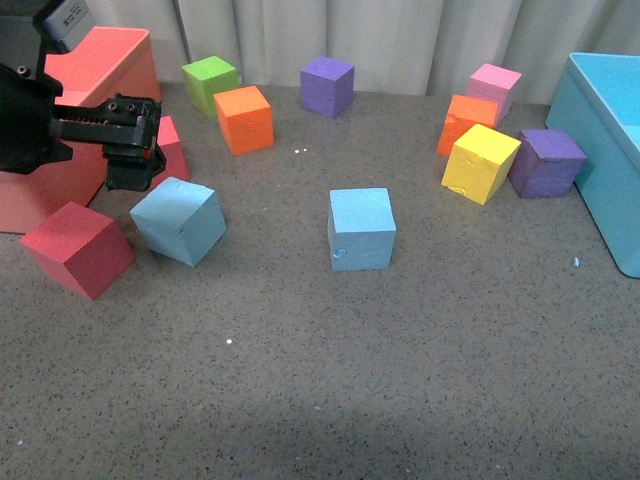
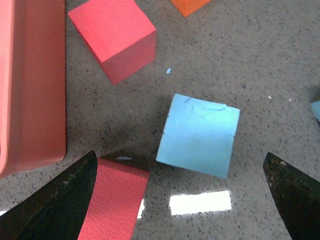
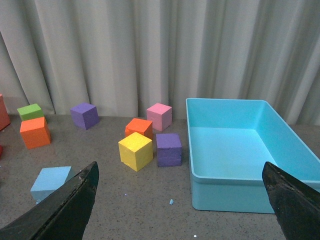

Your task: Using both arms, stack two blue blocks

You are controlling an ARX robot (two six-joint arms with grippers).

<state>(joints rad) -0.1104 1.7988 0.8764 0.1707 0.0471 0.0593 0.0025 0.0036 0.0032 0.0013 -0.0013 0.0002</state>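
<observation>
The left wrist view shows the left end effector (image 1: 132, 165) spread wide over the tilted blue block (image 2: 197, 135), near a red cube (image 2: 112, 37). The front view adds the second blue block (image 1: 361, 228), well apart, mid-surface (image 1: 300, 390). Only the right wrist view shows the right end effector (image 3: 180, 167), also spread.

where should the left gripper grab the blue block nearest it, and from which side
From above, probably: the left gripper hangs open over the near blue block. Close on two opposite side faces, twisting slightly since the cube sits skewed to the jaws; mind the red cube near its corner.
</observation>
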